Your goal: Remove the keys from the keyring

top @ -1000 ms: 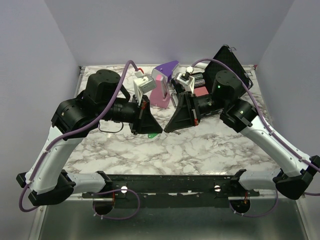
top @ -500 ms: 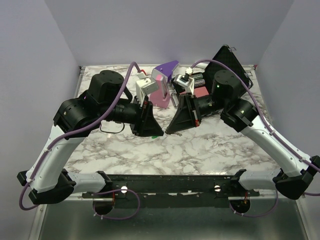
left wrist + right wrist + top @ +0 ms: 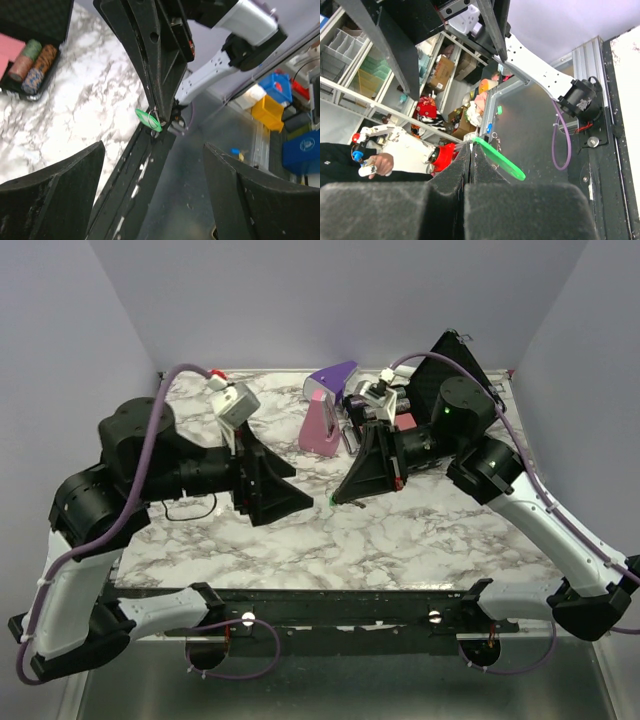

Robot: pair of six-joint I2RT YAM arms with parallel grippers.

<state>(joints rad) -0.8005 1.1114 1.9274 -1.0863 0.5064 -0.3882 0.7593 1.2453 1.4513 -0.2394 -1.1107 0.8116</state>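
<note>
Left tool (image 3: 154, 147) spread, clear gap to right tool (image 3: 470, 152) pinching green key (image 3: 500, 161) above marble table (image 3: 420, 540).

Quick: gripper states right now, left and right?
Left gripper: open, holding nothing.
Right gripper: closed, pinching the green key.

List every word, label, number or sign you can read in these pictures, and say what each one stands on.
No text can be read in any view.
On the blue bin: a pale round mark, too blurred to read.
On the cardboard box: no legible print.
On the green key: a plain head, no marking visible.
On the stacked chips: edge stripes only, no numbers visible.
</note>
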